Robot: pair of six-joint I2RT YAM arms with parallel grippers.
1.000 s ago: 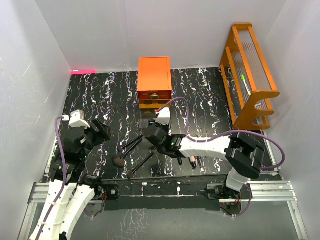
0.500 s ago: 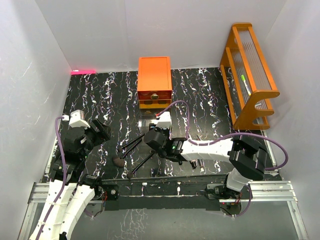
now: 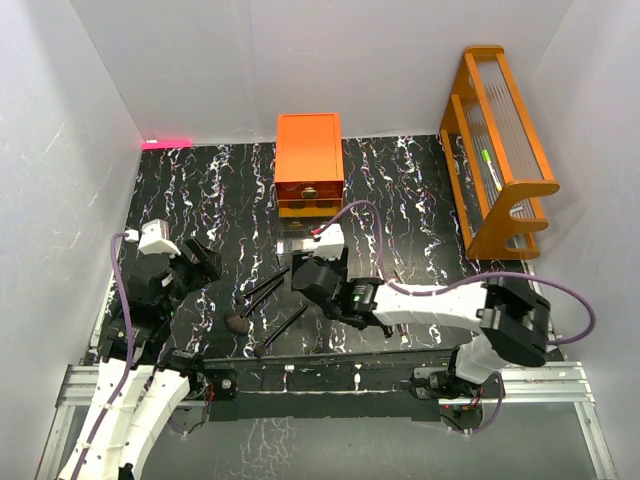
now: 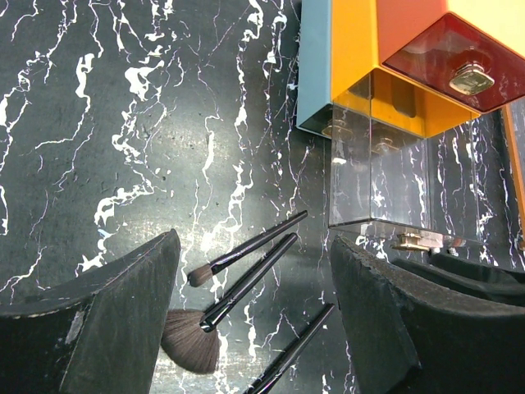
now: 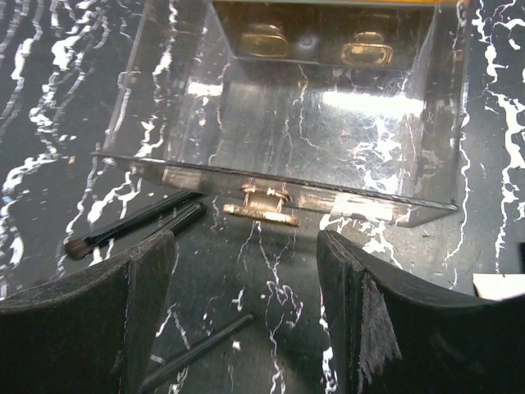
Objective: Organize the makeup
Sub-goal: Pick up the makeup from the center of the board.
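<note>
Three long black brushes lie on the black marble table in front of the left arm: a thin one (image 3: 265, 285), a fan-headed one (image 3: 240, 320) and a third (image 3: 283, 330). In the left wrist view they show as the thin brush (image 4: 246, 246), the fan brush (image 4: 193, 341) and the third (image 4: 295, 349). My left gripper (image 3: 197, 262) is open and empty, hovering left of them (image 4: 254, 320). My right gripper (image 3: 305, 277) is open and empty, low over the table just before the pulled-out clear drawer (image 5: 287, 107), with brushes (image 5: 131, 226) at its left. The other cosmetics are hidden.
The orange drawer chest (image 3: 309, 160) stands at the back middle, its clear bottom drawer (image 3: 300, 240) pulled out, gold handle (image 5: 261, 213) facing me. The orange wooden rack (image 3: 497, 140) stands at the right edge. White walls enclose the table.
My right arm has stretched lower and to the left, bringing its gripper nearer the brushes in front of the open drawer. The left arm has not moved.
</note>
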